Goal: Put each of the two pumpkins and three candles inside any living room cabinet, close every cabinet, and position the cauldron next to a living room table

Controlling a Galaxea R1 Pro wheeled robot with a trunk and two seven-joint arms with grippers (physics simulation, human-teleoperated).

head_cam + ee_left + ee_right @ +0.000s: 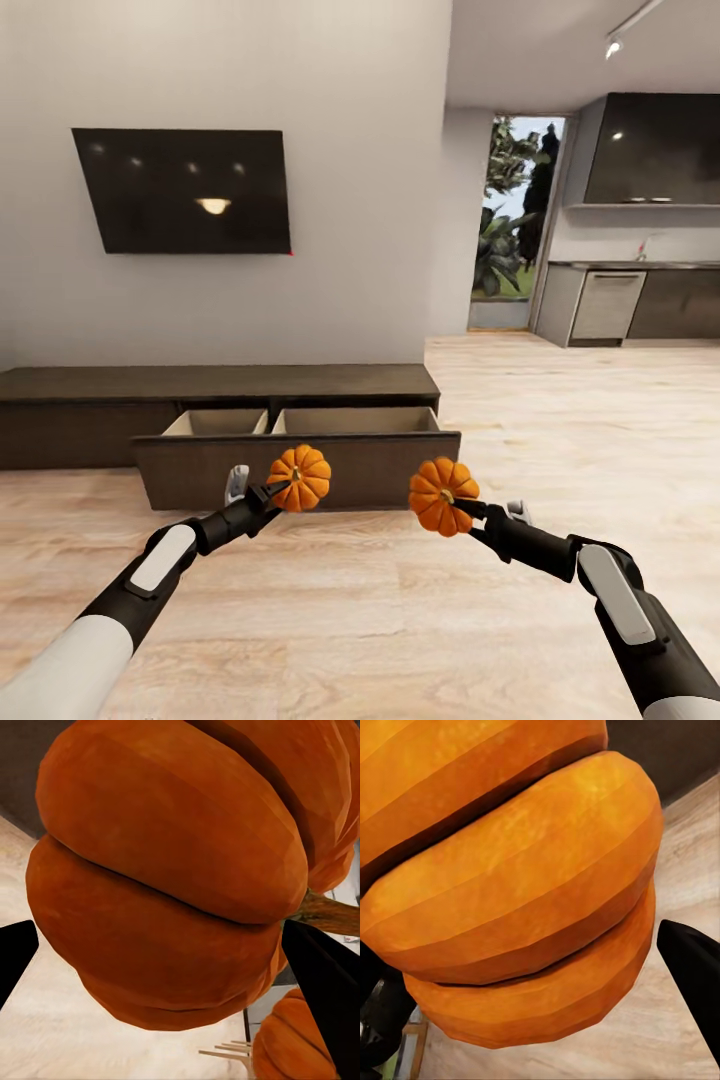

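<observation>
Orange pumpkins are hanging before the cabinet (215, 383), head view: left gripper (277, 489) clamping the left pumpkin (301, 477), right gripper (463, 505) clamping the right pumpkin (442, 496), both in front of its open drawer (300, 452). Left wrist: pumpkin (172, 870) sitting between fingers (322, 975). Right wrist: pumpkin (510, 892) pinched likewise.

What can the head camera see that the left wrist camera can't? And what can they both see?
Head view alone: the black TV on the wall, the long dark cabinet with its drawer pulled open, the kitchen behind, and both arms.

Left wrist view alone: a close look at the pumpkin's brown stem and ribbed skin between the dark jaws.

Both: the left gripper holding the left pumpkin, the right pumpkin held by the right gripper, and the wooden floor.
</observation>
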